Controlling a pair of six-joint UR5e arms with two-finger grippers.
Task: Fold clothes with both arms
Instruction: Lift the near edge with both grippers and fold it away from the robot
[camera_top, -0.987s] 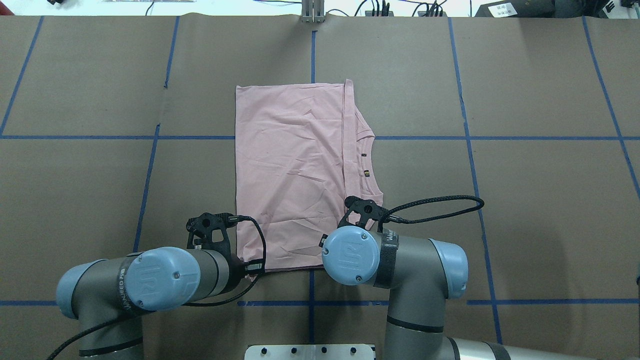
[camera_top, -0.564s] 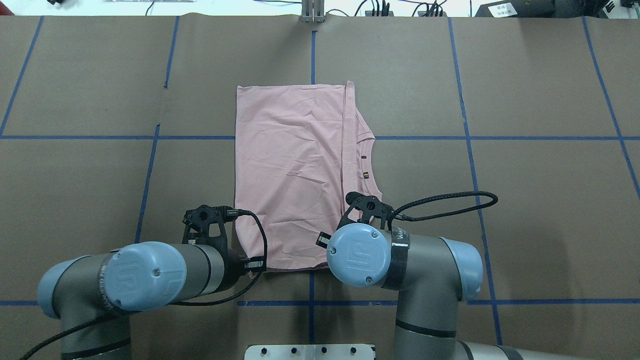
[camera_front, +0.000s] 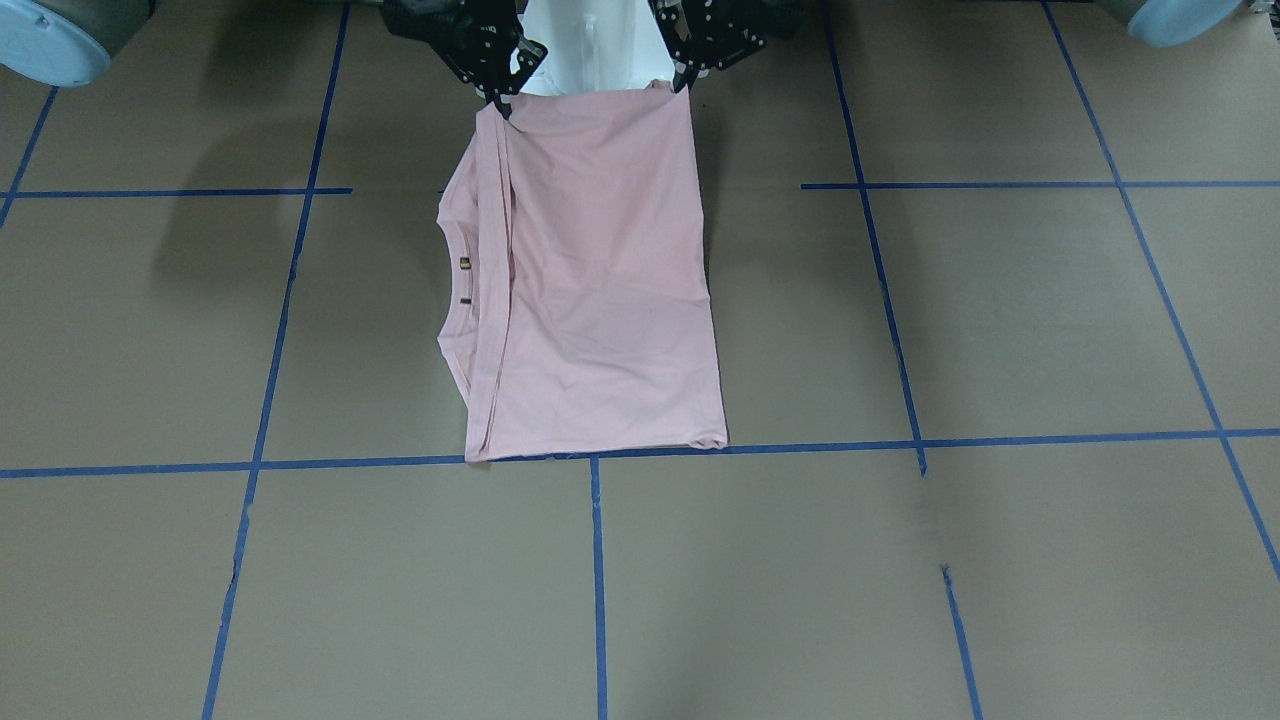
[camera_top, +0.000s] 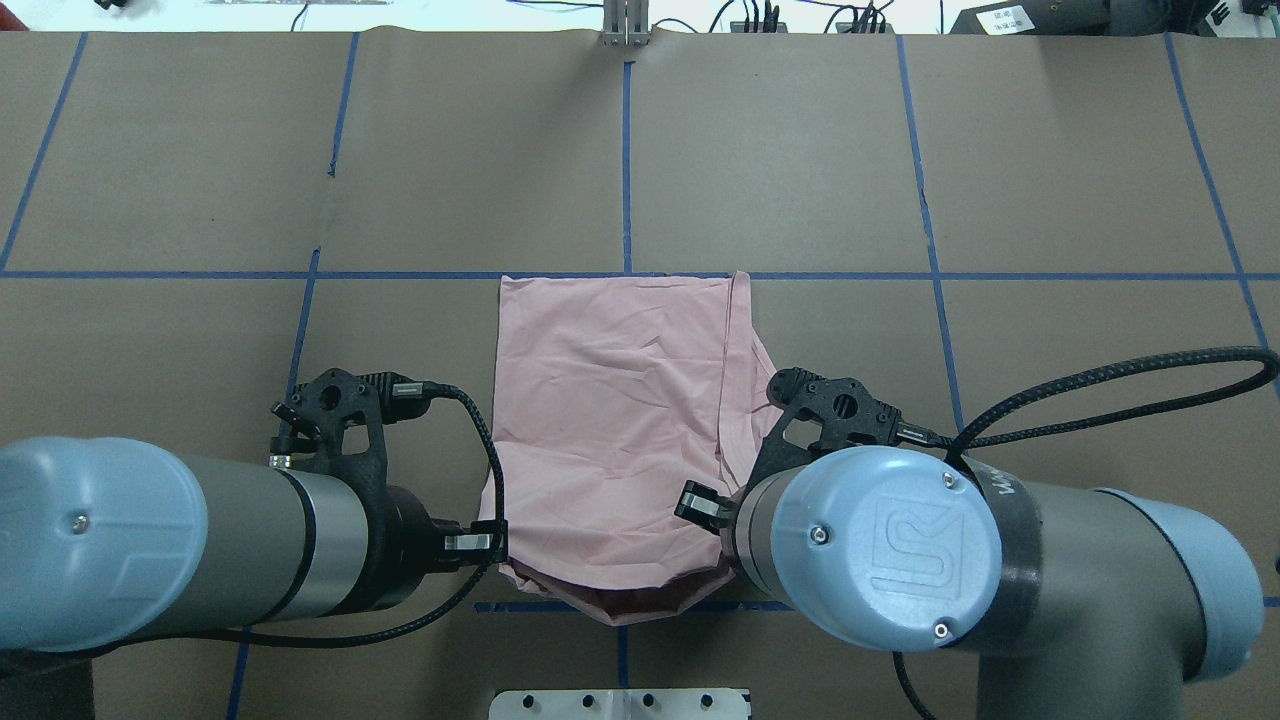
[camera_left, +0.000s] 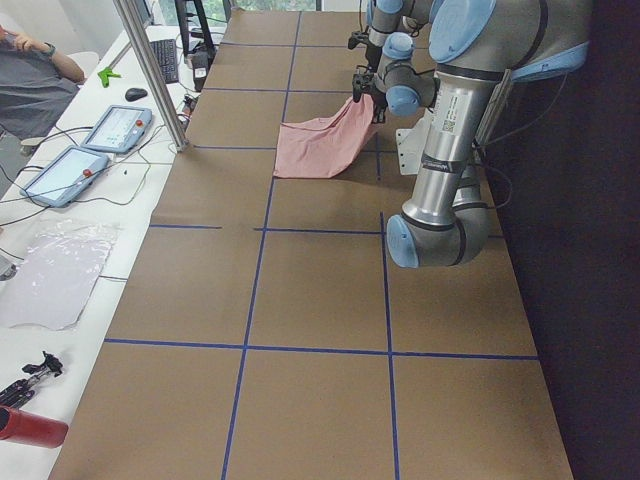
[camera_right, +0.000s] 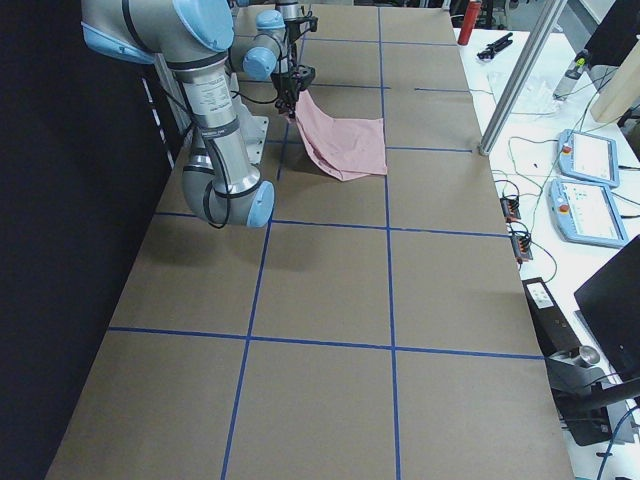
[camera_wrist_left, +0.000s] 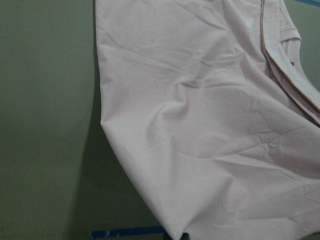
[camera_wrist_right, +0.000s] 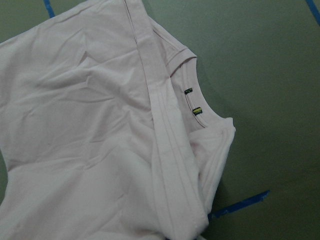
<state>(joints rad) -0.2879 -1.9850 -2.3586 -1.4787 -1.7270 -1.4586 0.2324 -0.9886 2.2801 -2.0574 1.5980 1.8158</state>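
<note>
Pink shirt (camera_top: 610, 420) sits just in front of white base (camera_top: 620, 700). Edge near base is up in air. Far edge lies flat on desk (camera_top: 200, 150).
Left tool (camera_front: 683, 80) pinches one near corner. Right tool (camera_front: 503, 100) pinches other corner, on collar (camera_wrist_right: 192, 90) side.
Two corners held so cloth hangs wide, not bunched. Middle sags toward base.
Likely next: carry held edge away from base, lay it on shirt's middle.

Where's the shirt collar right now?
In the front-facing view the collar lies along the shirt's left edge, on the robot's right side, just beyond the right end effector gripping the raised corner.
</note>
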